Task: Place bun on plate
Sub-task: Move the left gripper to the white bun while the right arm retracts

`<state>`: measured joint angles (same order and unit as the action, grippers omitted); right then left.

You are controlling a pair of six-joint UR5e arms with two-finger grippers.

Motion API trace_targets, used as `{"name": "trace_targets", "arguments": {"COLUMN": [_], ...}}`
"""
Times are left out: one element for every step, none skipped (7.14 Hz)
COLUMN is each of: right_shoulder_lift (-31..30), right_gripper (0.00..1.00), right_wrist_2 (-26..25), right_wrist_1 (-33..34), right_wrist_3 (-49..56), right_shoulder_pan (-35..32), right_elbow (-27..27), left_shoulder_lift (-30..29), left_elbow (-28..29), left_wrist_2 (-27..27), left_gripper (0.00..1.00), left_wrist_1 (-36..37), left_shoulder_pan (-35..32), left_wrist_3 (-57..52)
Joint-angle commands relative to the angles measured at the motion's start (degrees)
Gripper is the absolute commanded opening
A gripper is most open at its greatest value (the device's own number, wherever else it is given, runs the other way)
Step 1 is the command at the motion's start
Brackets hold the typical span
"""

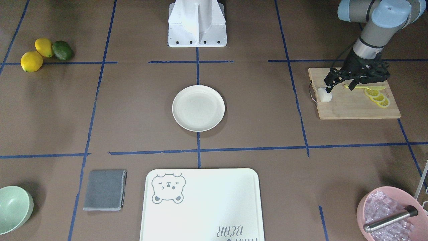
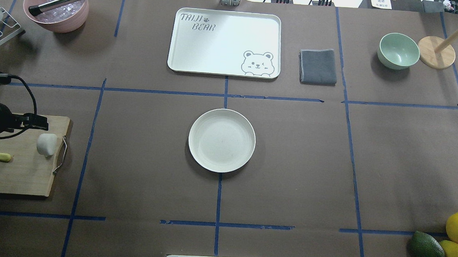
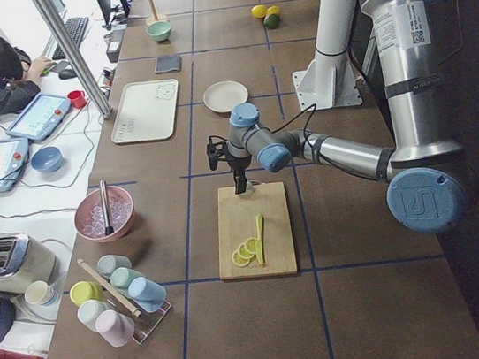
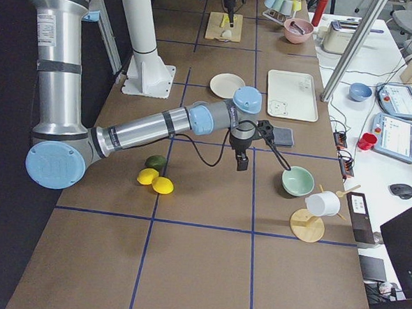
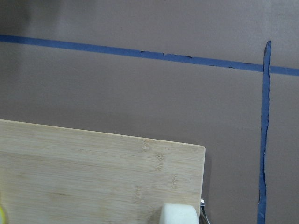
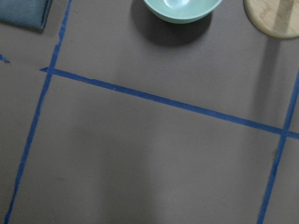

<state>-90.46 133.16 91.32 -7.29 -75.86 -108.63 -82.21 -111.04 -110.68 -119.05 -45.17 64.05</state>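
Your left gripper (image 1: 340,88) hangs open and empty above the cutting board (image 1: 354,107). The bun (image 1: 325,95) sits at the board's handle end, beneath the finger on the plate's side, not between both. The plate (image 1: 198,107) lies well apart at mid-table.

Bun (image 5: 178,213) half beyond the left wrist view's lower edge; right gripper (image 4: 242,164), jaws too small for certainty.
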Motion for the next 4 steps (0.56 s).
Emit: {"name": "trace_targets", "arguments": {"right_shoulder_lift": [-1.4,-1.6,-1.8,-2.3], "right_gripper": [1.0,1.0,1.0,1.0], "right_wrist_2": [2.0,2.0,2.0,2.0], "right_wrist_1": [-0.1,-0.1,0.0,0.0], "right_wrist_3": [2.8,2.8,2.7,2.7], "right_shoulder_pan": [-2.4,-2.7,-3.1,-3.2], "right_elbow": [2.5,2.6,2.6,2.6], "left_shoulder_lift": [-0.4,-1.0,-1.0,-1.0], "left_elbow": [1.3,2.8,3.4,3.5], "left_wrist_2": [0.9,0.9,0.8,0.8], "left_gripper": [1.0,1.0,1.0,1.0], "left_wrist_1": [-0.5,-0.6,-1.0,-1.0], "left_shoulder_pan": [3.3,3.8,3.9,3.9], "left_wrist_3": [0.6,0.6,0.5,0.5]}}
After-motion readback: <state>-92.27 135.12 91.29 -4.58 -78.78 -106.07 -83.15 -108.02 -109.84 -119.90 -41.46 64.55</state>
